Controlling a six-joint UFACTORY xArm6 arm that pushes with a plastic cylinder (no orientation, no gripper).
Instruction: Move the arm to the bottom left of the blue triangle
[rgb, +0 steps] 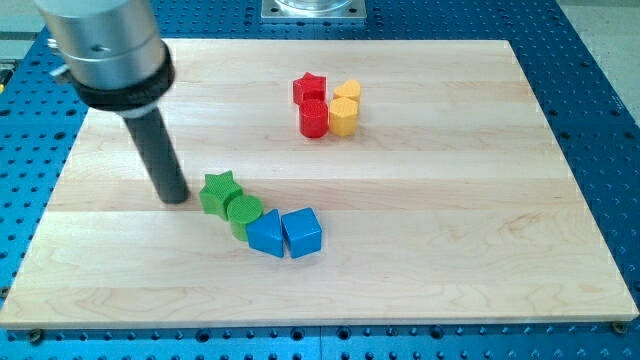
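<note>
Camera view shows us, jawless, with my tip (175, 198) just left of the green star (219, 191), up-left of the blue triangle (266, 236) near the board's middle; we judge a short nearward slide remains.

Single high view, angled down over the whole wooden board (420, 270), looking toward the arm's base (314, 9), moderately close

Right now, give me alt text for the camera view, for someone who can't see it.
My tip rests on a wooden board, just to the view's left of a green star, which chains with a green cylinder, blue triangle and blue cube. Red and yellow blocks cluster near the view's top.
</note>
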